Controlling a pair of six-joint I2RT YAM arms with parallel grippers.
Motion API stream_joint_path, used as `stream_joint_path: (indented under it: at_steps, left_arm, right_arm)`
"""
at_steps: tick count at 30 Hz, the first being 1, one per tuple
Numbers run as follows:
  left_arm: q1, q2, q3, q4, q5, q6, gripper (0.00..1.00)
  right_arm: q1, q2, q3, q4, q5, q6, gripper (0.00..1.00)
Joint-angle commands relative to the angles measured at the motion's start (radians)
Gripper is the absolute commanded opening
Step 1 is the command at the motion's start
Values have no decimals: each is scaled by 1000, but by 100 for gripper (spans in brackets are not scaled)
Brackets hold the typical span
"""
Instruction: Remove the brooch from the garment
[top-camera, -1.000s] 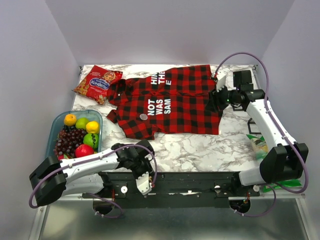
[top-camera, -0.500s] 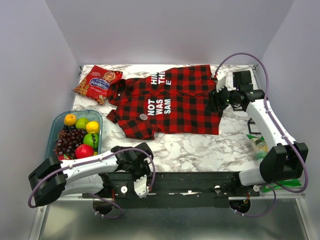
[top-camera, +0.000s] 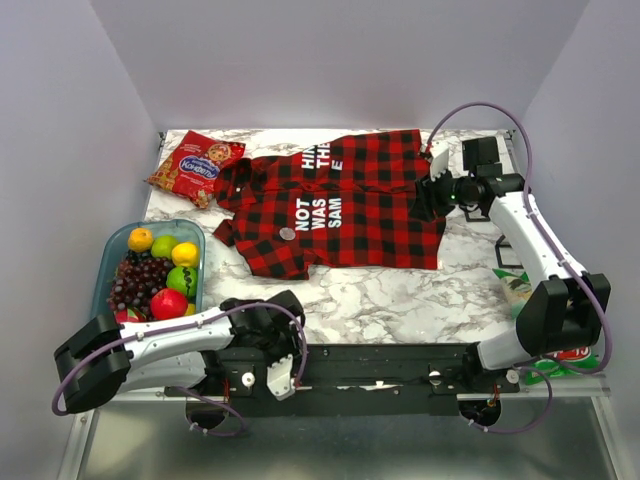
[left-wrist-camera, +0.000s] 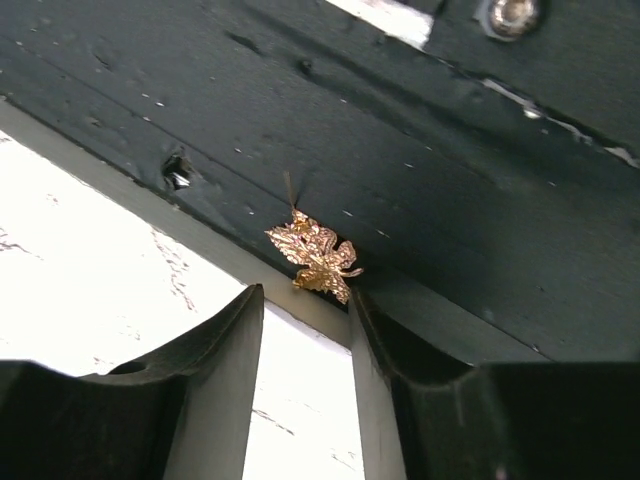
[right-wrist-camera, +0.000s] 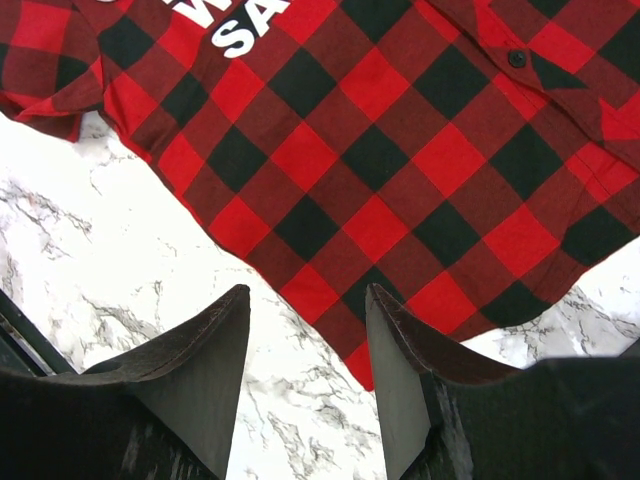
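The red-and-black checked shirt (top-camera: 350, 205) lies flat on the marble table, white lettering up. The brooch (top-camera: 287, 233), a small silvery disc, sits on its front panel below the "NOT WAS SAM" letters. My left gripper (top-camera: 282, 372) is open and empty over the dark base frame at the near edge, far from the shirt; in the left wrist view its fingertips (left-wrist-camera: 305, 310) straddle the table's edge. My right gripper (top-camera: 427, 195) is open and empty above the shirt's right edge; in the right wrist view (right-wrist-camera: 305, 300) it hovers over the hem corner of the shirt (right-wrist-camera: 400, 150).
A small gold leaf-shaped piece (left-wrist-camera: 315, 257) lies on the dark frame (left-wrist-camera: 450, 200) just ahead of my left fingers. A red snack packet (top-camera: 197, 162) lies back left. A blue bowl (top-camera: 108, 255) of fruit stands left. A green packet (top-camera: 515, 285) lies by the right arm.
My left gripper has barely moved over the base frame at the near edge. My right gripper has shifted slightly away along the shirt's right edge. The shirt and brooch have not moved.
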Motion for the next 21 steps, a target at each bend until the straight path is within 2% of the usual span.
stream_joint_path:
  at_steps: [1, 5, 10, 17, 21]
  left_arm:
    - [-17, -14, -35, 60, 35, -30, 43]
    - [-15, -73, -75, 69, 67, 8, 31]
    - [-18, -97, -112, 89, 99, 5, 11]
    - [-19, -74, -106, 160, 87, -55, 1]
    - [-19, -87, -110, 170, 82, -70, 0]
  right_arm:
    - [0, 25, 30, 0, -25, 1, 57]
    - [0, 39, 38, 0, -33, 8, 57]
    - [0, 56, 46, 0, -31, 14, 57]
    - [0, 62, 43, 3, -36, 31, 57]
    - [0, 69, 47, 0, -37, 33, 57]
